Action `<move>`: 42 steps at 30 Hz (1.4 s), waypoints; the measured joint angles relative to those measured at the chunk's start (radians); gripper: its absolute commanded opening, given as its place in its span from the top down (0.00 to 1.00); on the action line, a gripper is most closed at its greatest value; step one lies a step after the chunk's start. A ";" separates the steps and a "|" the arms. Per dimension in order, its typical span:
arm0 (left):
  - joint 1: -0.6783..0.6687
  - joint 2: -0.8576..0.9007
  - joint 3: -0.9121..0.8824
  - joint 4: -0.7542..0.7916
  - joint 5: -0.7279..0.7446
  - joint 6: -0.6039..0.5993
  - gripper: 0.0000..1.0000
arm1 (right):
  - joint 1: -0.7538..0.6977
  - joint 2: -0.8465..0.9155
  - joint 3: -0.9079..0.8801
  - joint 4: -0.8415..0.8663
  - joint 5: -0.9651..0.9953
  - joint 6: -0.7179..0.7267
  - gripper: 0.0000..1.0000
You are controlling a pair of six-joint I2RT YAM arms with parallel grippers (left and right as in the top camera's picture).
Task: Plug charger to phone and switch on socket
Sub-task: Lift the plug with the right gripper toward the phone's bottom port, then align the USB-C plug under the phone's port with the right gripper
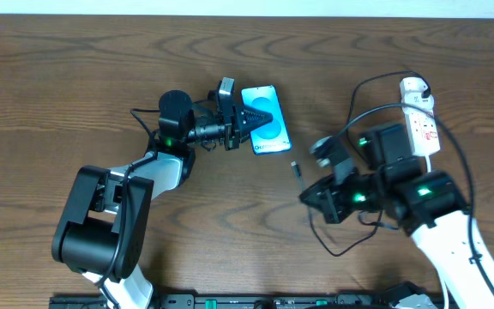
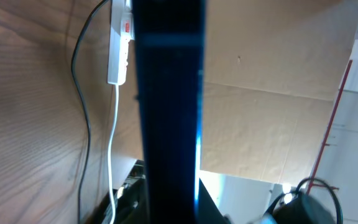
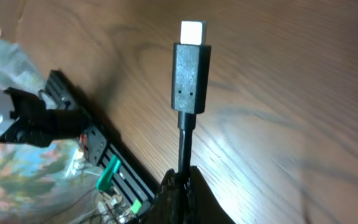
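The phone (image 1: 271, 129) with its blue-teal screen is held up above the table's middle, and my left gripper (image 1: 245, 118) is shut on its left edge. In the left wrist view the phone's dark edge (image 2: 169, 112) fills the middle between the fingers. My right gripper (image 1: 316, 196) is shut on the charger cable; its plug tip (image 1: 296, 169) points toward the phone, a short gap away. In the right wrist view the black plug (image 3: 191, 71) stands up from the closed fingers (image 3: 182, 186). The white socket strip (image 1: 420, 120) lies at the far right and also shows in the left wrist view (image 2: 120, 43).
The black charger cable loops (image 1: 358, 103) around the right arm beside the socket. A white cord (image 2: 112, 143) runs from the strip. A black rail (image 1: 230, 300) lies along the table's front edge.
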 measured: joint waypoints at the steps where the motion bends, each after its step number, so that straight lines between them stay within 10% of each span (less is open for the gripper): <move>1: 0.000 0.000 0.000 0.000 0.000 -0.005 0.93 | 0.026 0.000 -0.015 0.029 0.001 0.007 0.99; 42: 0.000 0.000 0.000 0.061 -0.003 -0.021 0.93 | 0.181 0.073 -0.038 0.244 0.152 0.404 0.99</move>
